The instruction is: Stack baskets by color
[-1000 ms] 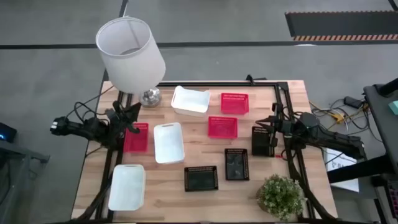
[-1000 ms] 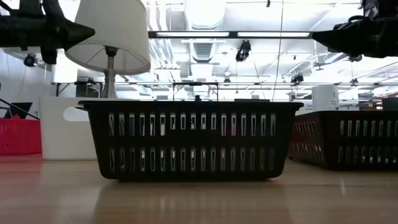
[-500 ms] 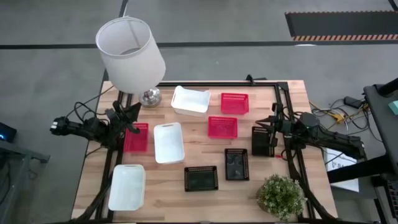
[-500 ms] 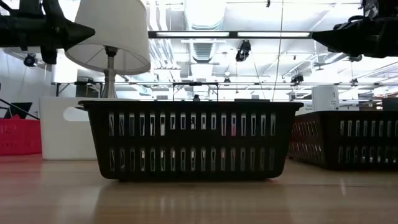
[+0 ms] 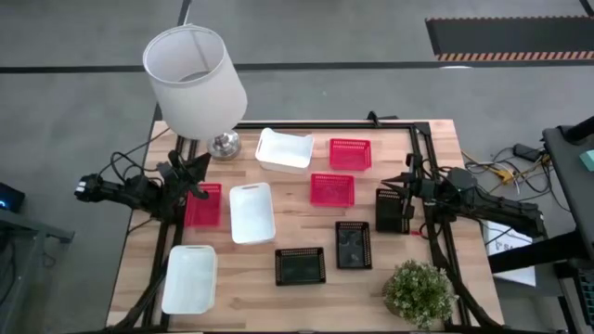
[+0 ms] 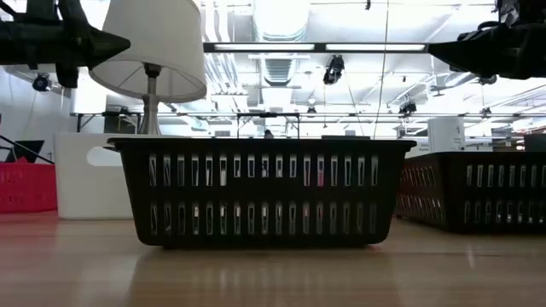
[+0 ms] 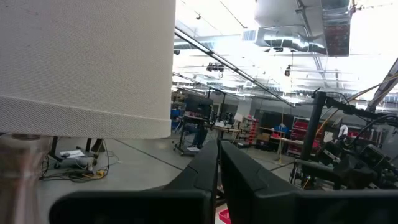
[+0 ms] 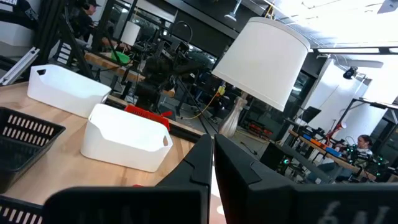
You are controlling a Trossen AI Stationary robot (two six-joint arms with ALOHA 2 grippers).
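Nine baskets spread singly over the wooden table (image 5: 306, 227), none stacked. Taking the table's centre in the high view as the clock's hub: white basket (image 5: 284, 149) at 12, white basket (image 5: 251, 212) at 9 near the hub, white basket (image 5: 190, 278) at 8 by the near left corner. Red basket (image 5: 350, 153) at 1, red basket (image 5: 332, 189) just past the hub toward 2, red basket (image 5: 203, 205) at 9 by the left edge. Black basket (image 5: 393, 210) at 3, black basket (image 5: 354, 245) at 5, black basket (image 5: 301, 266) at 6.

Left gripper (image 5: 200, 172) at 10, raised above the left edge, fingers pressed together and holding nothing; red basket at 9 just below and beside the tips, lamp base right beyond them. Right gripper (image 5: 405, 178) at 2 over the right rail, fingers likewise closed and empty; black basket at 3 directly beside the tips.

Lamp (image 5: 197, 79) crowding the far left corner, its shade overhanging the table edge. Potted plant (image 5: 419, 292) filling the near right corner at 5. Bare wood open along the near edge between the white basket at 8 and the black basket at 6, and at the far right corner.
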